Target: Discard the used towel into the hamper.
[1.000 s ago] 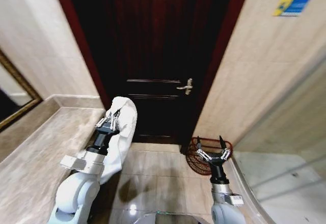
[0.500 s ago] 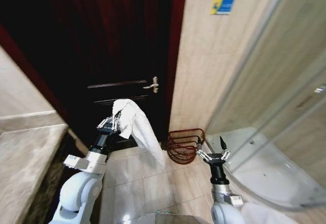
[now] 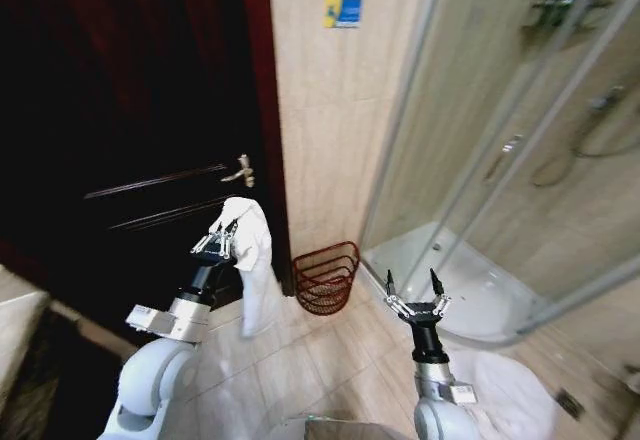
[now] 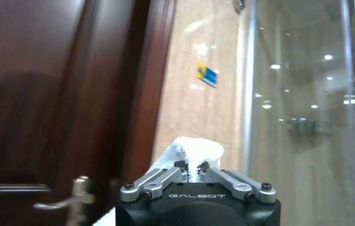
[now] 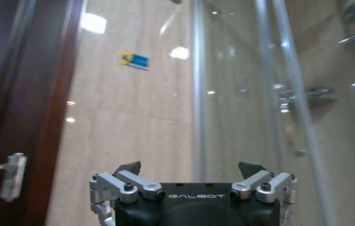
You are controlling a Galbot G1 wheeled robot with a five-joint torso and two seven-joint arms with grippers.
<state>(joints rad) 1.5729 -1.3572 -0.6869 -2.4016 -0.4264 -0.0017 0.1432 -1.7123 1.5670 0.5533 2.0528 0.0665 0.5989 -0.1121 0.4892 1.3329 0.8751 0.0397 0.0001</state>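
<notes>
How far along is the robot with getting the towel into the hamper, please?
Done: the left claw is shut on the white towel, held up in the air. The hamper stands ahead on the floor by the wall. Left: carrying the towel over and dropping it in. The right claw is open.

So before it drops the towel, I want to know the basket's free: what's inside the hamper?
Through the open weave, the hamper looks empty. Its bottom is hidden by the front wall. The towel hangs from the left gripper, shut on it.

The hamper (image 3: 326, 278) stands on the floor (image 3: 330, 360) against the wall, between door (image 3: 130, 110) and shower (image 3: 500, 160). The towel (image 3: 252, 260) hangs left of it.
</notes>
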